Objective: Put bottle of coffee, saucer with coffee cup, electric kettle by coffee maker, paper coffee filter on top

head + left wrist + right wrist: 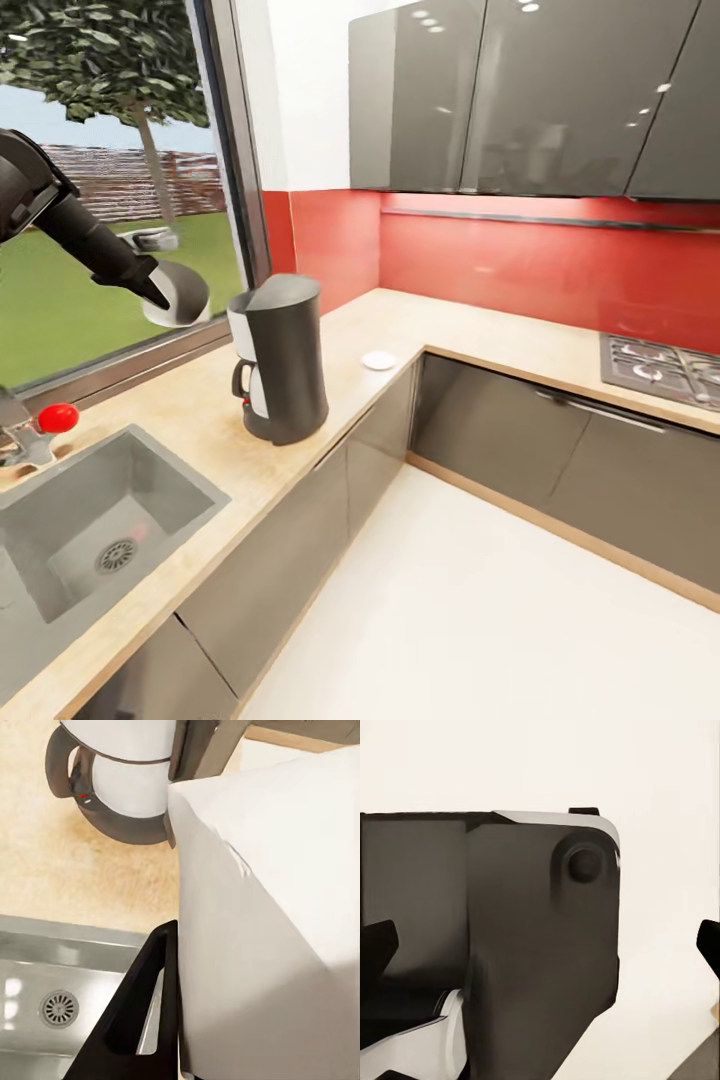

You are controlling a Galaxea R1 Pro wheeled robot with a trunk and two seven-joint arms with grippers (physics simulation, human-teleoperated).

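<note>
Left arm [85, 240] raised, extended forward; left gripper [178, 295] jaws clamped on white sheet.

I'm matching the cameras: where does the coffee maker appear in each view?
Head view: coffee maker left of centre on the countertop, beside the sink.
Left wrist view: coffee maker seen from above, countertop between it and the sink.
Right wrist view: a dark robot part.
Shared landmark: the sink.

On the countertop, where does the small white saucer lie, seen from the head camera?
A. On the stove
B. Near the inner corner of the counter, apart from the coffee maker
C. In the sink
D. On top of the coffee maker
B: the saucer lies on the kitchen countertop near its corner, apart from the coffee maker.
</note>
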